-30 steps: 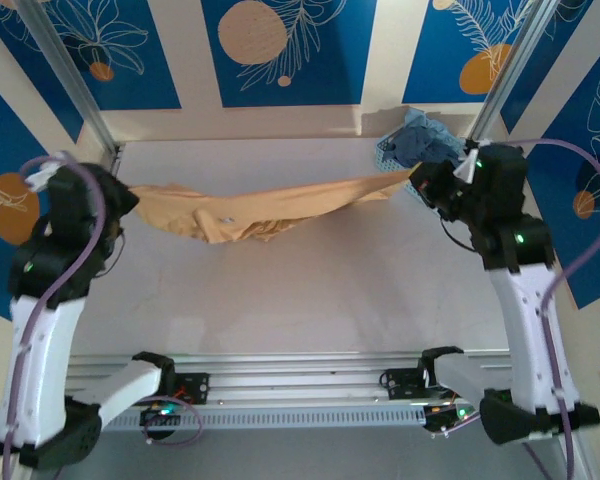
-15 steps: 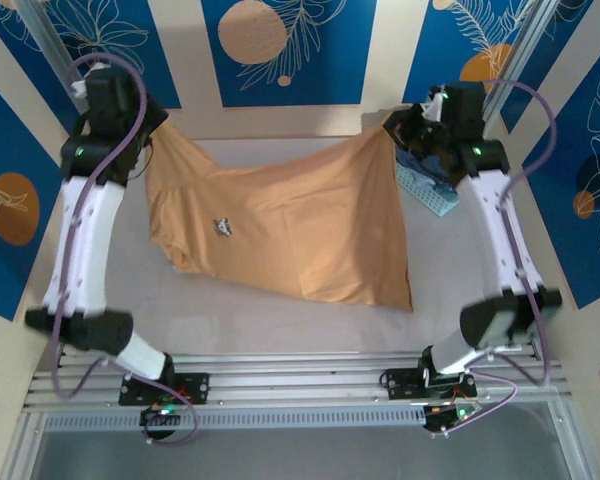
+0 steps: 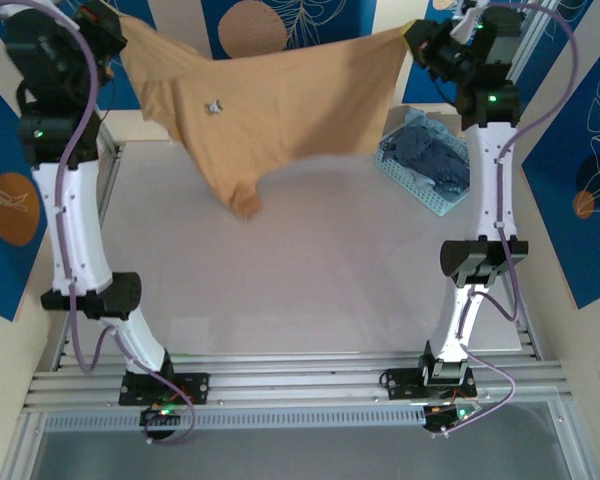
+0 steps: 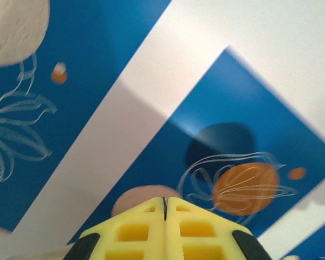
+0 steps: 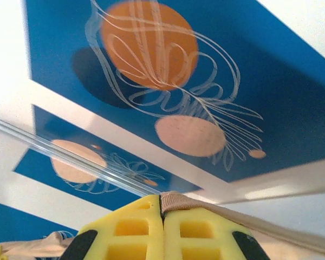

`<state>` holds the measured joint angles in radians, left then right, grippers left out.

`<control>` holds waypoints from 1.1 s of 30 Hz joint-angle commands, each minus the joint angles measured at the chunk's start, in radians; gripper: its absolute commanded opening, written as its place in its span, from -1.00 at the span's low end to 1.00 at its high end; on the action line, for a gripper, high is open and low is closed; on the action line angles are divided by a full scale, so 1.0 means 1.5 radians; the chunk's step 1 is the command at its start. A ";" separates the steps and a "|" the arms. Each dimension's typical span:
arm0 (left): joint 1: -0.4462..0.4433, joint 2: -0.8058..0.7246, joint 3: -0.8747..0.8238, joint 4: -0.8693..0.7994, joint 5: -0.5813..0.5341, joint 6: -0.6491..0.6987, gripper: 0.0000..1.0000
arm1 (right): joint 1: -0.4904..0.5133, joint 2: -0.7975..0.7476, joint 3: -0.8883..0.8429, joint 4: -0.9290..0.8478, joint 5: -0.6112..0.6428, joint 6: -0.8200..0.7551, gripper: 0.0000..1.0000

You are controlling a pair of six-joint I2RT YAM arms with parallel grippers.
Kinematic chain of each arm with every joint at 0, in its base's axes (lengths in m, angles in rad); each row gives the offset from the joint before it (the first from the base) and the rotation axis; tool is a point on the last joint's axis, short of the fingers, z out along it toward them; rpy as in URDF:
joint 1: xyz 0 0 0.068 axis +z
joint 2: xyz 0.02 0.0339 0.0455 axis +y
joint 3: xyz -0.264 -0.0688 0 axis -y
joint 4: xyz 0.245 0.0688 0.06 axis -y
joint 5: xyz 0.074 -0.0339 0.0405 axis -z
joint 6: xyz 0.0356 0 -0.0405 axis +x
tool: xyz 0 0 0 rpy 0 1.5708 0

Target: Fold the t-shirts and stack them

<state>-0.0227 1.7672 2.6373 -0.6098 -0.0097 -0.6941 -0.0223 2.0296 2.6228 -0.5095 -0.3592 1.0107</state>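
Between left fingers and right fingers, tan-orange t-shirt: soft matt cloth, creased. Fingers: matt yellow moulded plastic. Below right fingers, basket: light blue plastic lattice, holding slate-blue t-shirt, rumpled cloth. Counter: smooth, matt grey.

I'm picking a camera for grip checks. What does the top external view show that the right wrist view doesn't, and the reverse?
Top external: the whole tan-orange cloth t-shirt hanging spread between the raised left gripper and right gripper, and a slate-blue t-shirt in the light blue plastic lattice basket. Right wrist: close up, yellow fingers shut on a tan fold at their seam. Both: the tan shirt and the blue patterned wall.
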 commanded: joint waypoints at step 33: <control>-0.245 -0.573 -1.372 -0.123 0.082 -0.357 -1.00 | 0.083 -0.334 -1.065 -0.209 0.260 -0.149 -1.00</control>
<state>-0.3672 0.9276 0.5865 -0.7563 0.0803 -1.1576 0.1047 1.5890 1.0588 -0.7532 -0.0372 0.8135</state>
